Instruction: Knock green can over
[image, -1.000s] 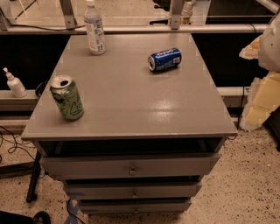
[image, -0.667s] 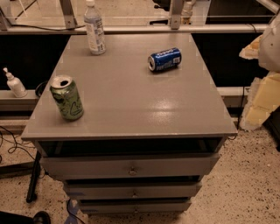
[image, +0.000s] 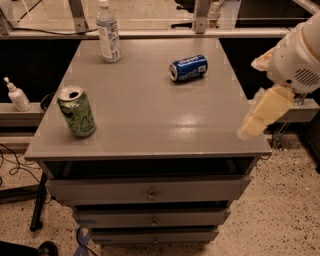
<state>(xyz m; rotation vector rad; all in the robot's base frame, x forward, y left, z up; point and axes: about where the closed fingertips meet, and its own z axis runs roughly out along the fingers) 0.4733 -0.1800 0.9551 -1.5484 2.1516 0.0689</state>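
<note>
Over the front right corner of the grey table (image: 150, 125), found the cream-coloured gripper (image: 251, 126), blurred, hanging from the white robot arm (image: 300, 60) at the right edge of the view. Set against a second earlier, saw it shifted leftward: then beside the table's right side and clear of it, now overlapping the right front edge. Could not tell whether open or closed. Saw it well apart from every item on the table.

Saw no change among the things on the table: same spots for both cans and the bottle. Near the front left corner, found the light green aluminium drink can (image: 77, 112) with darker green print, standing upright, across the full width of the table from the gripper. Noted a dark opening in the green can's silver top; could not see any contents. Toward the back, right of centre, found the blue soda can (image: 188, 68) lying on its side, silver end turned left. At the back left, found the clear plastic bottle (image: 108, 32) with white label and white cap, upright and capped; could not judge its fill.

Under the tabletop, noted a stack of grey drawers (image: 150, 192), a small knob on the top one and a dark gap above it; could not see inside. On the ledge left of the table, noted a small white pump bottle (image: 15, 95), upright.
</note>
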